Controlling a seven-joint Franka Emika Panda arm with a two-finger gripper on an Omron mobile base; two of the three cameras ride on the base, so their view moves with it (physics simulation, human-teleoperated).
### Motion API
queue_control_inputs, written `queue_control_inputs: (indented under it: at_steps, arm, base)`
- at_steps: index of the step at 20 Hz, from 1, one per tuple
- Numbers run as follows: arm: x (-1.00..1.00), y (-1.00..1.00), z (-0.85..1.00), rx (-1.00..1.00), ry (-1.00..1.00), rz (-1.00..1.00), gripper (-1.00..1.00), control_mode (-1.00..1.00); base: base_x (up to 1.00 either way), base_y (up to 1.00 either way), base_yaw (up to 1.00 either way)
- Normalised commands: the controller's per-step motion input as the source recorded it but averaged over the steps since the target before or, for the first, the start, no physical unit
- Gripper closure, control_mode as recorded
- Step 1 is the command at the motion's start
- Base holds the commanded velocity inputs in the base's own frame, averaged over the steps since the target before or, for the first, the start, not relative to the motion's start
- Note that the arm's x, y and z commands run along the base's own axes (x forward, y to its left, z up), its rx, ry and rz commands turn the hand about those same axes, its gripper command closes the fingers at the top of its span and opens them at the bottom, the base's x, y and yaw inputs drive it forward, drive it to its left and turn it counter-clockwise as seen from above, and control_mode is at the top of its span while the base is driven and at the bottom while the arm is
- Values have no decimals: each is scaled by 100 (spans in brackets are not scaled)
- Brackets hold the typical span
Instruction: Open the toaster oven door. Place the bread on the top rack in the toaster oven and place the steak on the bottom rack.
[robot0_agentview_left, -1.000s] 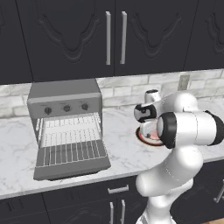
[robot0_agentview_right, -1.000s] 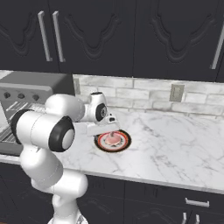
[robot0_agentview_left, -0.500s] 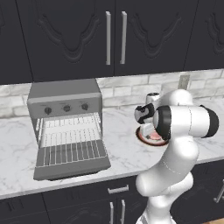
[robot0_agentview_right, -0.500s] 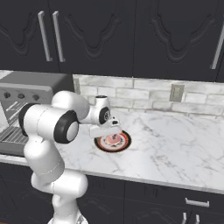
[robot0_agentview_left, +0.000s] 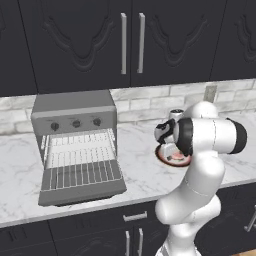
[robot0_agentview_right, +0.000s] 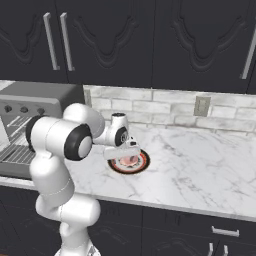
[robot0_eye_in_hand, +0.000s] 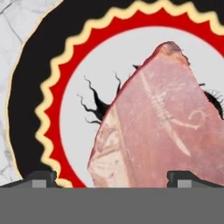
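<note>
Steak (robot0_eye_in_hand: 153, 127) pickup in hand: end effector (robot0_eye_in_hand: 111, 177) spread wide, empty, low over plate (robot0_eye_in_hand: 35, 87); next, descent, closure, carry to toaster oven (robot0_agentview_left: 75, 117) bottom rack.

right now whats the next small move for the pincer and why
Probably lower straight down and close on the steak. The pincer is open and hovers right above the plate, one tip over the pinkish slab, the other off its left edge, not yet gripping. The toaster oven door already hangs open with the racks bare.
</note>
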Motion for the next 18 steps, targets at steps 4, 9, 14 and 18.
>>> queue_control_inputs:
  at_steps: [4, 9, 14, 18]
  arm:
    - [21, 0, -10, 0, -1, 0, -100, -100]
    - [18, -2, -11, 0, 0, 0, -100, -100]
    - [15, -18, -18, 0, 0, 0, -100, -100]
    - [9, -18, -27, 1, 0, -1, -100, -100]
  base:
    - [0, 0, 0]
    - [0, 0, 0]
    - [0, 0, 0]
    - [0, 0, 0]
